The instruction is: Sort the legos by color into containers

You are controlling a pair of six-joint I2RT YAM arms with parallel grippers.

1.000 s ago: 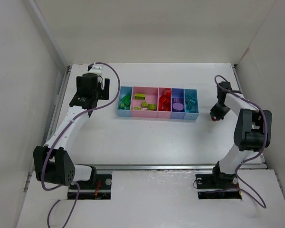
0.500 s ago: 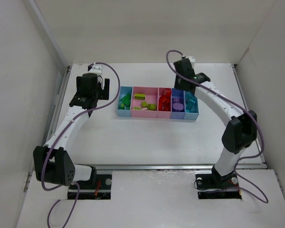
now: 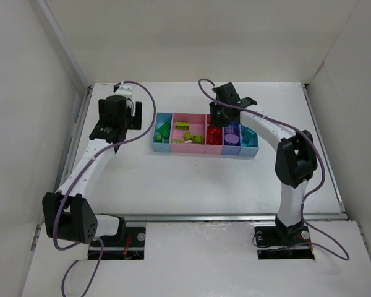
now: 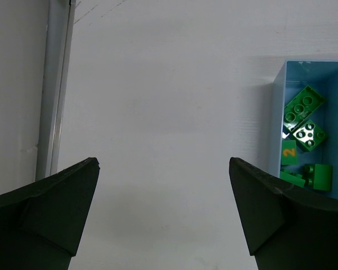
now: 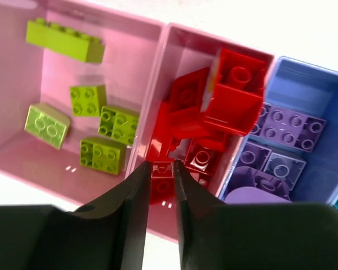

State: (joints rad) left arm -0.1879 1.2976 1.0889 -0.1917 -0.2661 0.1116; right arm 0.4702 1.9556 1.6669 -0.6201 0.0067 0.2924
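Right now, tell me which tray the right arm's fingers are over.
The narrow pink tray holding red bricks, between the wide pink tray of yellow-green bricks and the purple-blue tray. The right fingers, pinching a red brick, hang above it.

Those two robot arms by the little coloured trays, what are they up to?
They are sorting toy bricks by colour. The right gripper hangs over the narrow pink tray of red bricks, its fingers pinched on a small red brick. The left gripper hovers wide open and empty beside the light blue tray holding the green bricks. Yellow-green bricks lie in the wide pink tray, purple bricks in the purple-blue tray.
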